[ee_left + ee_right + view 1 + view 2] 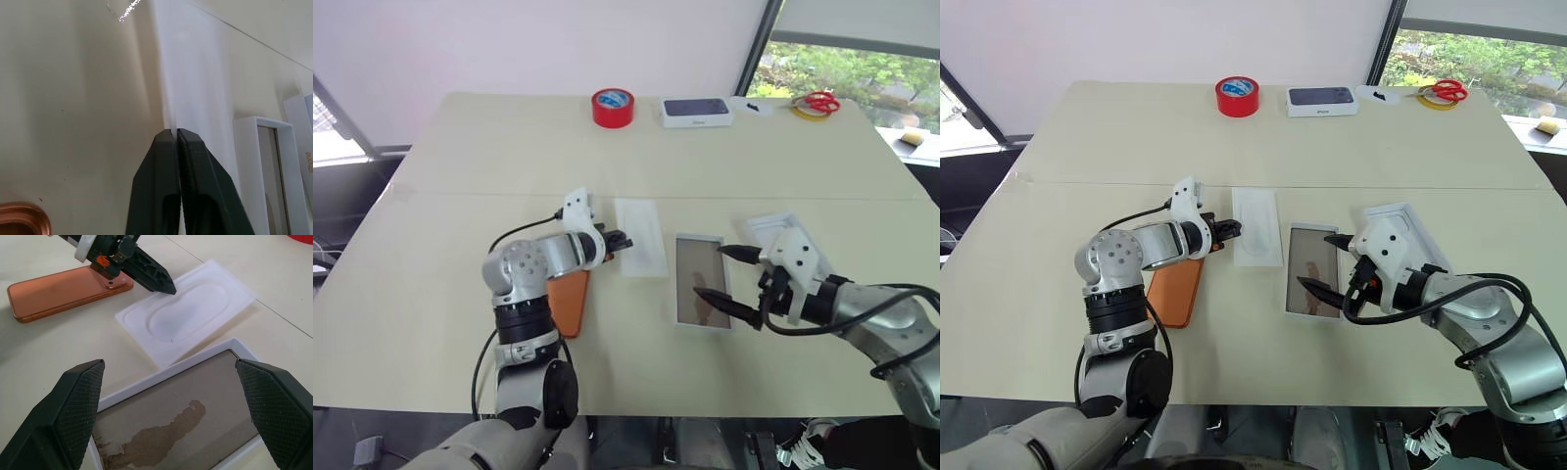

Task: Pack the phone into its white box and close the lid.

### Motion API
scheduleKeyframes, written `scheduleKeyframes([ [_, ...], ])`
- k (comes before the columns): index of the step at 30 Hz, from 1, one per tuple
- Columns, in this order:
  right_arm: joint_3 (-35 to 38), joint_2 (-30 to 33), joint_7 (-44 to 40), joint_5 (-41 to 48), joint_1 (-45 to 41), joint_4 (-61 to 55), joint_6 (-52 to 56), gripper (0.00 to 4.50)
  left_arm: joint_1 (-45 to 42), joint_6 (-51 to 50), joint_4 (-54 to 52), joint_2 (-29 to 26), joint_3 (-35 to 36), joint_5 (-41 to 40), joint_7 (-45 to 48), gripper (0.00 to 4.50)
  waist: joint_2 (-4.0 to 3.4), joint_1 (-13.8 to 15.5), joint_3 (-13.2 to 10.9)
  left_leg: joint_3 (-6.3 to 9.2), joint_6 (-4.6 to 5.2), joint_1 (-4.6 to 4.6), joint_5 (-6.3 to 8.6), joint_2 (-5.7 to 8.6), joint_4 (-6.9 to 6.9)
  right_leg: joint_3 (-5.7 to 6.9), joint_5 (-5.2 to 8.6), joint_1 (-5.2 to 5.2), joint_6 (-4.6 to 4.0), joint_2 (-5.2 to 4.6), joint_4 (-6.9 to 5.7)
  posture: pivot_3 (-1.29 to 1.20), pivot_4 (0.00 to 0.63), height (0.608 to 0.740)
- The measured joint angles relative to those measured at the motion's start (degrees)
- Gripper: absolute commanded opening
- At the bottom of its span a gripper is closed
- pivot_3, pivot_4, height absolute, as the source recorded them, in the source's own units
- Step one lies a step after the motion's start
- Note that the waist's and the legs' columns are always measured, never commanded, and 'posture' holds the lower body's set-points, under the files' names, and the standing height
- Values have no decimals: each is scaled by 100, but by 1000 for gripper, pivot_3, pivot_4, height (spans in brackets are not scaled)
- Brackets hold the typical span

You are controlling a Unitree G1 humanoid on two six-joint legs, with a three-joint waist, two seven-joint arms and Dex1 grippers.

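Phone (1175,290) flat on table (1038,245), left of insert card (1257,227); left gripper (1234,230) pinches card's left edge. Right gripper (1324,262) spread over white box (1312,270); lid (1400,221) beside its right.

Phone (1175,292) showing glossy copper-orange; box (1313,270) showing white rim, brownish blotched floor; insert card (1256,227) showing white; tape (1237,96) showing red.

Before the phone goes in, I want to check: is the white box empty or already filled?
Empty. The white box shows its whole dark inner floor, and the phone lies on the table apart from it.
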State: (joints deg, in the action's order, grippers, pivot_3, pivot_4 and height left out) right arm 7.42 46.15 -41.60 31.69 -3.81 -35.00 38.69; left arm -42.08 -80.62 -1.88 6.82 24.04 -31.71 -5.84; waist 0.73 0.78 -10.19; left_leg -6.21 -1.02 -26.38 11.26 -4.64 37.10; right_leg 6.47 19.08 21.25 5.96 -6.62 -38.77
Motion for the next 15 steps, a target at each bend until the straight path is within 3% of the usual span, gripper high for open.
scheduleKeyframes([
  [7,-714,672,-63,-283,-162,-167,540,4500,-81,103,-46,73,653,-230,-37,57,2,1,-1,1,2,-2,1,0,1,1,0,2,-1,-1,0,0,150,730],
  [12,-1530,1284,-386,-825,-148,-316,621,4500,-93,-168,-102,-211,932,-523,108,57,8,-3,-5,3,6,-1,4,0,-1,1,0,2,-1,-2,0,0,150,730],
  [15,-1797,1207,-445,-956,-285,-217,596,3666,-93,-248,-117,-401,920,-557,224,0,10,-3,-5,3,-5,-1,-3,0,1,1,0,1,-1,-2,0,0,150,730],
])
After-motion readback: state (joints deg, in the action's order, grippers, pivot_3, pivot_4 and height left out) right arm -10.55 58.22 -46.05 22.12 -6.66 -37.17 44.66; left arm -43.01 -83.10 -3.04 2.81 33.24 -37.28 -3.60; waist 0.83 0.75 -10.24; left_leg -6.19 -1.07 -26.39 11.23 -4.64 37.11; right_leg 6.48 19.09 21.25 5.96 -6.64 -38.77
